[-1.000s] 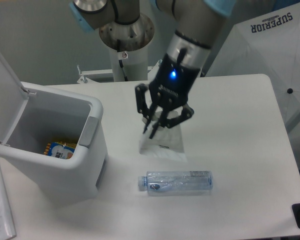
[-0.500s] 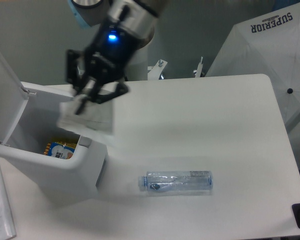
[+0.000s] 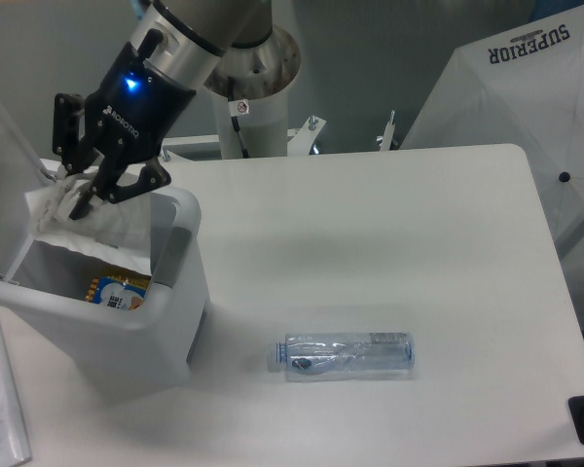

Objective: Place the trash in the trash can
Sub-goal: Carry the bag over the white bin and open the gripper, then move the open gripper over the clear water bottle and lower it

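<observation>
We have carried the wrapper (image 3: pixel 97 219) off the tabletop (image 3: pixel 419 253) in several seconds — it now hangs over the open trash can (image 3: pixel 165 292), its lower edge dipping past the rim. The gripper (image 3: pixel 83 199) sits above the bin's mouth, jaws pinched narrow on the wrapper's top edge. We judge that a release here would drop it inside. The bottle (image 3: pixel 346 355) lies on its side where it was, well apart from the bin — our second item.
</observation>
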